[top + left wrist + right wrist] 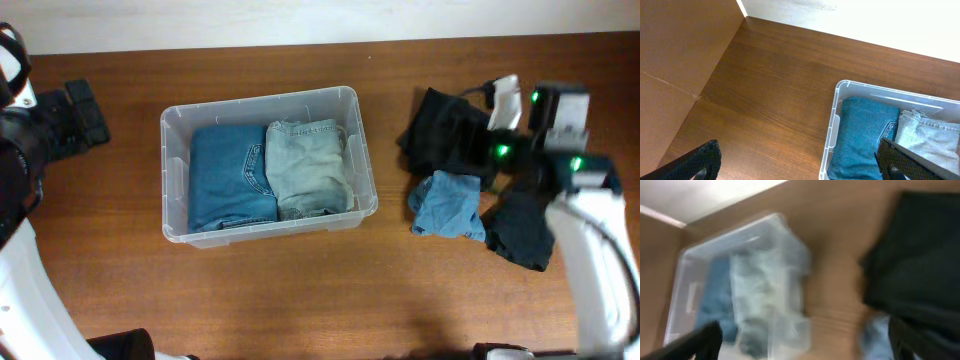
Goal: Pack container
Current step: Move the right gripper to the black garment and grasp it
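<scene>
1. Overhead view: the container [175, 185] sits on the table [100, 260] just left of centre of the frame, long side running left to right.
2. Only this view gives the whole count: one container with two folded pairs of jeans side by side in it, dark blue jeans [230, 178] on the left and pale jeans [308, 168] on the right.
3. At the right of the frame there are three loose cloths: a black garment [440, 135] on top, a light blue cloth [450, 205] below it and a second black cloth [520, 235] at lower right.
4. The left wrist view shows only the container's left end and both pairs of jeans. The left gripper [800, 167] is released, its fingers spread to both lower corners.
5. The right wrist view is blurred: container at left, black garment at right. The right gripper [805, 347] is also spread wide and released.
</scene>
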Controlling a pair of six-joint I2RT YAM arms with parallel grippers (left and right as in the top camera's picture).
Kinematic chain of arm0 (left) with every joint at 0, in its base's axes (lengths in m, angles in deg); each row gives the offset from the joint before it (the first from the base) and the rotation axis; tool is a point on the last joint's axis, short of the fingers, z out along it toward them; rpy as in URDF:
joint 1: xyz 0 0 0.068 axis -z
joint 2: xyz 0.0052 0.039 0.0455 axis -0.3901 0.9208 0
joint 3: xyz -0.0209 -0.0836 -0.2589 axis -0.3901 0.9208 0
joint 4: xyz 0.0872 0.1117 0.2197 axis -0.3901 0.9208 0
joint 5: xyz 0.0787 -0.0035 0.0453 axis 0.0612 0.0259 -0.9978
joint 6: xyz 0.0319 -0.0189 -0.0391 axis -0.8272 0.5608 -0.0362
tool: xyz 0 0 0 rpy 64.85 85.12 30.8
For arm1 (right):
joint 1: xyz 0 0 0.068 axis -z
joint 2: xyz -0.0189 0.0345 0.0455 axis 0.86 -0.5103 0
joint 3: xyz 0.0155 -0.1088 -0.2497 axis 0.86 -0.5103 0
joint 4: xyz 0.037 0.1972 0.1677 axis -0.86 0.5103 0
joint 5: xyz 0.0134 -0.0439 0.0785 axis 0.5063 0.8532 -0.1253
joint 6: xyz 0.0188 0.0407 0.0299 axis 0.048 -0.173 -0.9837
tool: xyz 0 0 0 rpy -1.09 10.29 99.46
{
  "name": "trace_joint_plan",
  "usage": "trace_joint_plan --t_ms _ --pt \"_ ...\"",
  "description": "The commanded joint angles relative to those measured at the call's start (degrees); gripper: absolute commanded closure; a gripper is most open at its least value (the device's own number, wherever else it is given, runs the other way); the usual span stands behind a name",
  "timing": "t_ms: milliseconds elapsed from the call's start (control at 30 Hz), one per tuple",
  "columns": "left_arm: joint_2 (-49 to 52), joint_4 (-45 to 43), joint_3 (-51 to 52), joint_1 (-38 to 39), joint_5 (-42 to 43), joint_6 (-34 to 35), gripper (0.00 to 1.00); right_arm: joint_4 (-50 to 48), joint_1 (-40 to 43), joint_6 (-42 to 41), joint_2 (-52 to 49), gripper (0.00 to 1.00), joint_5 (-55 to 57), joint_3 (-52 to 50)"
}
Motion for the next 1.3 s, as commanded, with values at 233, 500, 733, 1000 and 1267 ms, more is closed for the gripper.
trace_joint_plan --t_ms 233,500,733,1000,1267 --pt "-0.66 -0.02 -0.04 -0.20 0.22 0.33 0.01 12.55 33.03 3.23 -17.97 0.01 2.99 13.03" --pt "-0.66 -0.02 -0.04 -0.20 0.22 0.35 0.01 13.88 41.22 6.34 -33.00 0.02 2.58 13.00" --pt "-0.66 -0.02 -0.04 -0.20 0.22 0.33 0.01 14.05 41.22 12.50 -39.82 0.02 2.73 12.00" --pt "-0.66 -0.02 -0.04 -0.20 0.22 0.35 0.00 7.74 41.11 13.86 -40.65 0.07 -4.96 0.13" --pt "-0.66 -0.02 -0.04 -0.20 0.20 0.33 0.01 -4.24 41.11 9.51 -40.65 0.41 -9.86 -10.93"
